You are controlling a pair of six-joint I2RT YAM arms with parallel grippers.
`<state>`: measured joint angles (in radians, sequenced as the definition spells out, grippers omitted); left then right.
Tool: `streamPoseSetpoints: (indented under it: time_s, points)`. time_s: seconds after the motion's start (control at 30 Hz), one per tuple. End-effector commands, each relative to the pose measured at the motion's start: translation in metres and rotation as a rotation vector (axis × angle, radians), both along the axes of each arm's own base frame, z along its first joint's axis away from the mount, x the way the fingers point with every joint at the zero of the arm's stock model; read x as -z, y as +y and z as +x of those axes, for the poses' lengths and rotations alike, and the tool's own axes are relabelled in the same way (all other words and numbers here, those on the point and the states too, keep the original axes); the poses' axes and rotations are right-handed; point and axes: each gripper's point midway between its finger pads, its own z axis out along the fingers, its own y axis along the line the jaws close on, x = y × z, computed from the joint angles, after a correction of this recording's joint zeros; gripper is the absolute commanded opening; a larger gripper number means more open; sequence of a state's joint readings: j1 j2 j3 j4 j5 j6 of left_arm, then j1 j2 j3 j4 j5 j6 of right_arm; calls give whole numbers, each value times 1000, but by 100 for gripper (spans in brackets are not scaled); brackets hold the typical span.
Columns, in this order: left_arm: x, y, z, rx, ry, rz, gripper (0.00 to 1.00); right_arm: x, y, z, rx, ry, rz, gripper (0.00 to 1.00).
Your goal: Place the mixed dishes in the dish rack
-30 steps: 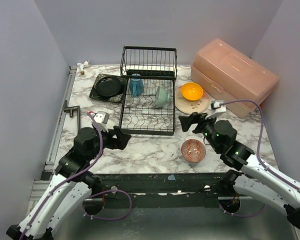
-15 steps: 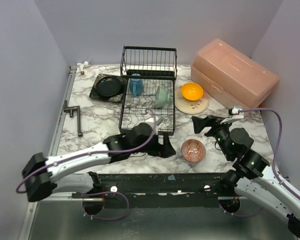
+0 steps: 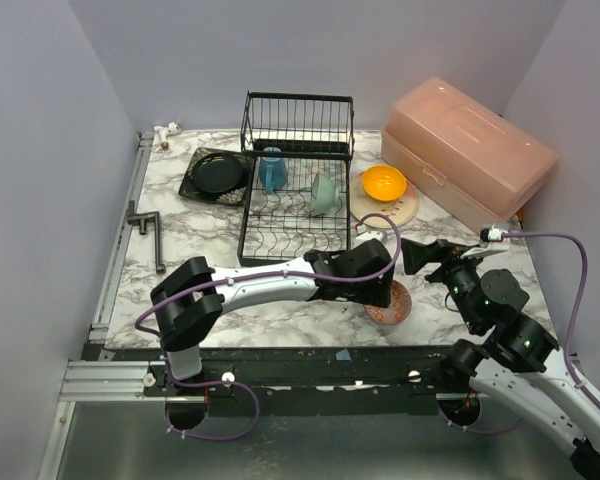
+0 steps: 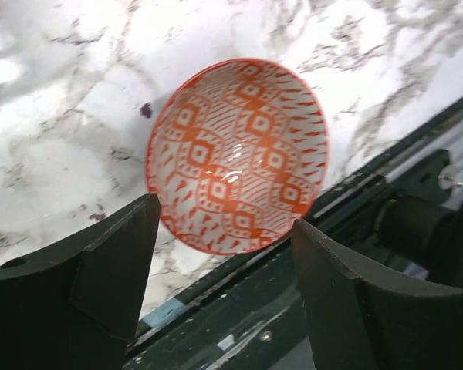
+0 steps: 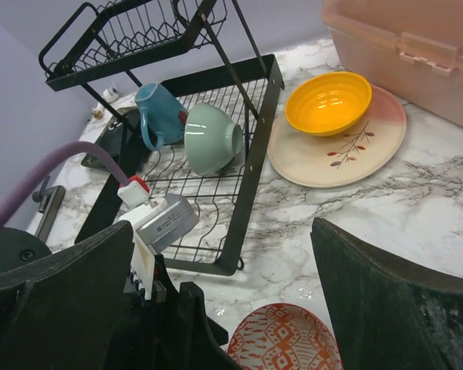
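Left jaws gape over the small red-patterned bowl (image 4: 238, 156) (right jaws open too, but not over it).

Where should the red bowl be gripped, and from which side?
Take the red bowl by its rim, from above, with one finger inside and one outside. It sits upright, mouth up, on the table, so the thin rim is the free edge, and its sloping wall would likely slip. The left gripper hangs open over it.

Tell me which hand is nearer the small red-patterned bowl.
Left. The left hand hovers right over the small red-patterned bowl, with its fingers open. The right hand is farther back on the table and slightly to the bowl's right, apart from it.
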<state>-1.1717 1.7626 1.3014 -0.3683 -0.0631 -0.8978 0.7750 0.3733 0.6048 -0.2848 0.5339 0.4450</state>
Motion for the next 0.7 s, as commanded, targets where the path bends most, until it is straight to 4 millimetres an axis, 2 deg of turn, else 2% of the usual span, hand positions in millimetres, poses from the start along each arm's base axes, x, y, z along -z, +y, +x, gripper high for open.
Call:
streamPoseSetpoints:
  time_s: [0.0, 0.23, 0.67]
  points:
    - [12, 18, 5, -24, -67, 122, 72, -1, -10, -3, 37, 11, 7, 100]
    - [14, 31, 11, -31, -120, 161, 72, 7, -5, 3, 44, 34, -17, 100]
    - [46, 10, 7, 93, -107, 190, 41, 1, -8, 3, 52, 30, -22, 100]
